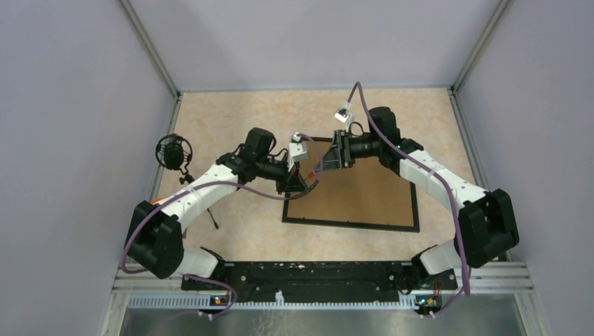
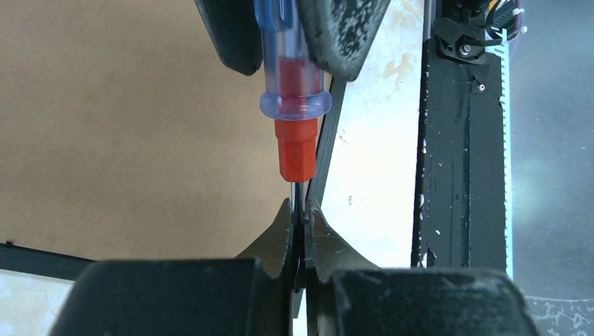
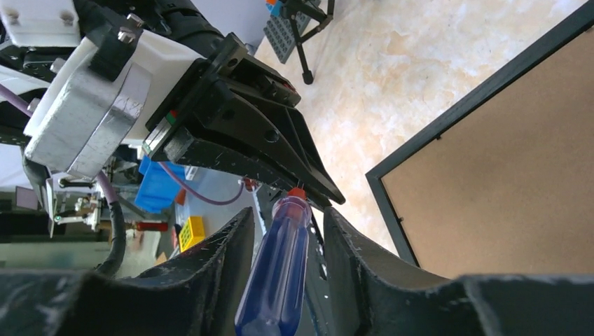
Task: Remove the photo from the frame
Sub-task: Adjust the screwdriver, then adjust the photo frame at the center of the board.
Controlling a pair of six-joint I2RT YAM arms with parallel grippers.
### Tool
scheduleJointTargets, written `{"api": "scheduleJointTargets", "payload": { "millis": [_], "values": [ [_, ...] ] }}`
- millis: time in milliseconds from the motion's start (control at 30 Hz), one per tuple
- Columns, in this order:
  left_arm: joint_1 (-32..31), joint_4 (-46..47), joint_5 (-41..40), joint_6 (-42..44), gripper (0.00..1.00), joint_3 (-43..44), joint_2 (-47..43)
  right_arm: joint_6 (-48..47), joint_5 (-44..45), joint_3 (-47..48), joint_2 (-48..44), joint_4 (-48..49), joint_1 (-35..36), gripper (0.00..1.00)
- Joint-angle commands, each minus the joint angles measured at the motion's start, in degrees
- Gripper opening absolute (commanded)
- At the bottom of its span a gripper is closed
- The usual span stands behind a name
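On the worktop (image 1: pixel 231 126), mid-picture, frame (image 1: pixel 350 225) lies back-up, photo hidden under brown board (image 1: pixel 357 196). Over its upper-left corner, L pincer (image 2: pixel 299 210) is clamped on screwdriver (image 2: pixel 294 91) shaft; R pincer (image 3: pixel 287 213) straddles handle, grip unclear.

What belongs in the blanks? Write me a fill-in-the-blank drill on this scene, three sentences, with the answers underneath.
1. The frame lies flat with its ____ board back facing up.
2. The left gripper is shut on the thin metal shaft of a screwdriver whose clear handle is ____.
3. The right gripper has one finger on either side of the screwdriver's ____.

Missing words: brown; blue; handle.
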Motion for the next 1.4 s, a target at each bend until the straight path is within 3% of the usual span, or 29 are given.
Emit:
{"api": "scheduleJointTargets", "payload": {
  "millis": [0, 333, 433, 467, 533, 567, 700, 733, 833, 933, 1000, 1233, 1367],
  "values": [
    [-1.62, -0.43, -0.64, 3.18, 0.0, 2.84, -0.31, -1.84, 0.29, 1.05, -0.16, -1.53, 0.58, 0.38],
    [-3.33, -3.62, -3.56, 7.02, 0.0, 5.2, 1.08, -4.14, -0.91, 1.71, 0.85, -4.85, 0.89, 0.28],
    [-3.31, -3.65, -3.85, 6.82, 0.0, 5.66, 1.44, -5.92, -0.81, 2.22, 0.94, -7.31, 1.04, 0.33],
    [-3.3, -3.7, -3.79, 6.8, 0.0, 5.75, 1.64, -6.4, -0.83, 2.41, 0.88, -8.35, 1.15, 0.29],
    [-3.4, -3.74, -3.82, 6.8, 0.0, 6.12, 1.91, -7.19, -0.76, 2.78, 0.94, -9.34, 1.17, 0.12],
    [-3.43, -4.2, -3.81, 6.9, 0.08, 6.37, 1.92, -7.61, -0.47, 3.07, 0.99, -9.88, 1.12, 0.0],
    [-3.1, -5.49, -7.91, 6.9, 0.7, 6.65, 0.42, -8.73, 0.12, 4.11, 0.81, -12.12, -2.42, 0.0],
    [-2.85, -5.54, -10.64, 6.66, 0.8, 6.6, -0.15, -8.73, -0.17, 3.99, 0.66, -12.19, -4.17, 0.0],
    [-1.04, -6.96, -12.91, 10.75, 0.92, 6.65, -0.99, -7.9, -2.16, 2.36, -0.88, -10.48, -8.51, 0.0],
    [-2.66, -9.61, -13.36, 18.26, 0.93, 5.27, -1.02, -8.19, -3.66, 0.96, -2.47, -9.72, -11.45, 0.0],
    [-6.64, -9.34, -17.8, 19.74, 0.9, 3.74, -0.15, -8.37, -4.24, 0.09, -3.29, -9.65, -13.7, 0.0],
    [-18.19, 0.42, -32.82, 15.66, 0.77, 1.2, 6.4, -8.95, -5.23, -2.35, -3.95, -11.67, -23.39, 0.0],
    [-24.13, 5.13, -39.47, 14.91, 0.74, 1.18, 11.14, -8.49, -6.28, -3.57, -4.53, -11.84, -29.63, 0.0]
  ]
}}
